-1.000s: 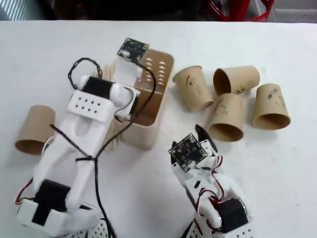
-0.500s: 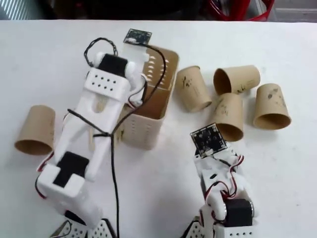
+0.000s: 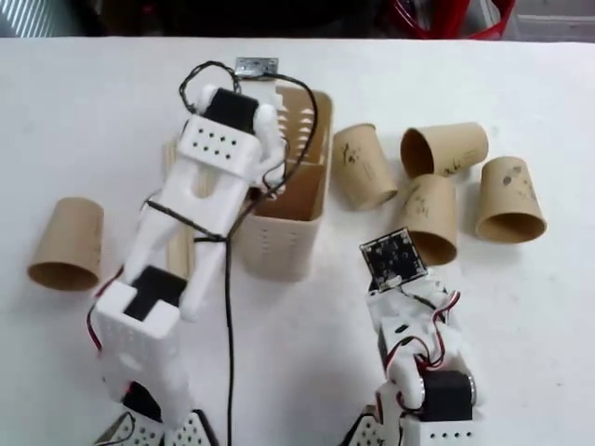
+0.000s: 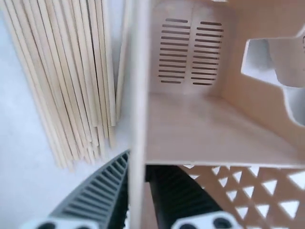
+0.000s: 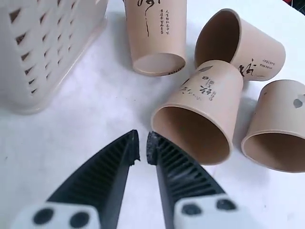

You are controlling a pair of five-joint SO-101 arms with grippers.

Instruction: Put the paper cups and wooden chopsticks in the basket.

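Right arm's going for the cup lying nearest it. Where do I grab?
I'd grip the cup by its rim. It lies on its side, mouth open toward the right gripper, so come in head-on, one finger inside the mouth and one outside the wall.

The table is white. The basket is cream-beige, its walls patterned with rows of slots and triangular holes. The cups are kraft brown with dark brush-like marks. The chopsticks are pale wood. The arms are white with black motor blocks, a black cable and red wires. The right gripper is black and ribbed, and the left gripper is grey and black.
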